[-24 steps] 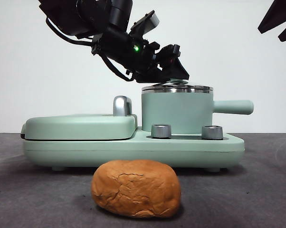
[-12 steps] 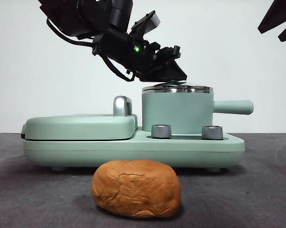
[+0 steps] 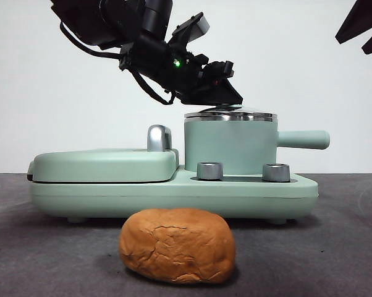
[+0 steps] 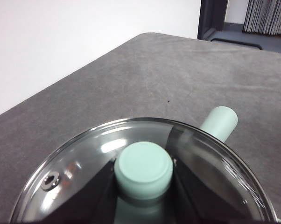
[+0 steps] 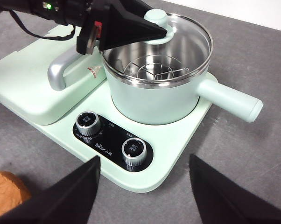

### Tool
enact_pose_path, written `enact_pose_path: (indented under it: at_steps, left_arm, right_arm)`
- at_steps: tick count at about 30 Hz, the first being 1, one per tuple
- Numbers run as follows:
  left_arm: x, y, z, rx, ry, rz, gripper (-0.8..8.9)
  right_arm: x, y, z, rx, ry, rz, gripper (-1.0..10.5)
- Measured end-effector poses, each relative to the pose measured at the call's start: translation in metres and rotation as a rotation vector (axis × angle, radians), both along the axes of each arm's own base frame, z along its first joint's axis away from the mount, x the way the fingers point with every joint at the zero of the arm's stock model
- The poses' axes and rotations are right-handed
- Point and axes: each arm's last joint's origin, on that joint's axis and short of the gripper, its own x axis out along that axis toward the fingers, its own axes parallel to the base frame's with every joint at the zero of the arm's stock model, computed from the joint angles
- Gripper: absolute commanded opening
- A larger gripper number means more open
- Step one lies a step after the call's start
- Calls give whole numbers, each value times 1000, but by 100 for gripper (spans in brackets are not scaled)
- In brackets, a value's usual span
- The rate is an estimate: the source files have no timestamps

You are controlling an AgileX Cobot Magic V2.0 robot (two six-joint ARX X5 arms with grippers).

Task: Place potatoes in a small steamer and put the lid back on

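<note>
The potato (image 3: 177,245), a cracked orange-brown lump, lies on the table in front of the appliance; one end of it (image 5: 5,193) shows in the right wrist view. The mint-green small steamer (image 3: 229,145) (image 5: 150,98) stands on the appliance base, handle (image 4: 220,122) pointing right. The glass lid (image 4: 84,163) (image 5: 187,32) rests on the steamer's rim or barely above it. My left gripper (image 4: 143,176) (image 3: 226,93) (image 5: 131,25) is shut on the lid's green knob (image 4: 143,163). My right gripper (image 5: 143,186) hangs open and empty off to the right of the appliance, seen as black tips (image 3: 362,28) at the top right.
The flat mint-green griddle cover (image 3: 105,164) with its chrome handle (image 3: 159,137) sits left of the steamer. Two steel dials (image 5: 89,122) (image 5: 132,151) are on the base front. A steel rack (image 5: 152,67) lies inside the steamer. Grey table (image 3: 334,247) surrounds the appliance.
The left gripper has closed on the knob over the pot. The lid, potato and right arm stay about where they were.
</note>
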Motion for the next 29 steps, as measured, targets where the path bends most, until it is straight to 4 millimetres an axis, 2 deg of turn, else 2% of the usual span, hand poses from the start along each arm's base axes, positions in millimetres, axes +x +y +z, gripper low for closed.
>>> enact_pose_path:
  at_steps: [5,10,17,25,29]
  left_arm:
    - [-6,4,15,7,-30,-4,9]
    - [-19,14,45,-6,-50,-2,9]
    - [-41,28,71,24,22,2,11]
    - [-66,57,93,85,129,15,15]
    - [-88,75,100,82,126,21,15]
  right_arm:
    - [0,0,0,0,0,0,303]
    - [0,0,0,0,0,0,303]
    - [0,0,0,0,1,0,303]
    - [-2,-1,-4,-11,47,0,303]
    - [-3,-1,-6,-16,65,0,303]
